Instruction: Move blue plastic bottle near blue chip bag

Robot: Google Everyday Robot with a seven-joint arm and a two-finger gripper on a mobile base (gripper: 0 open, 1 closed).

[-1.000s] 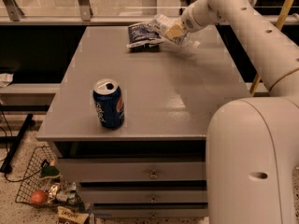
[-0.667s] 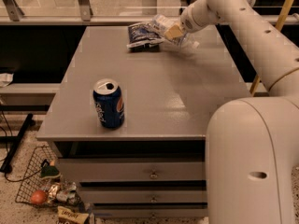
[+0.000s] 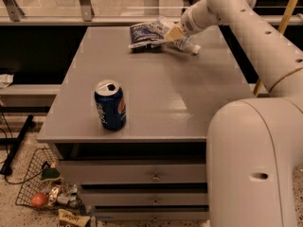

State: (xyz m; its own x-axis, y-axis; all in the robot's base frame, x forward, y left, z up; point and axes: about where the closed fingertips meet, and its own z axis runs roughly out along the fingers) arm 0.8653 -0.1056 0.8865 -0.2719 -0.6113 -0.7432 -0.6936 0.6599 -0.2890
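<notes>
The blue plastic bottle (image 3: 187, 44) lies on its side at the far end of the grey table (image 3: 165, 89), with its white cap pointing right and towards me. The crinkled blue chip bag (image 3: 144, 34) lies just left of it, touching or nearly touching. My gripper (image 3: 174, 32) reaches down from the right. It sits over the bottle's middle, right at the edge of the bag, and hides part of the bottle.
A dark blue soda can (image 3: 110, 105) stands upright near the table's front left. My white arm and base fill the right side. A wire basket (image 3: 42, 188) with litter sits on the floor at lower left. Drawers are below the tabletop.
</notes>
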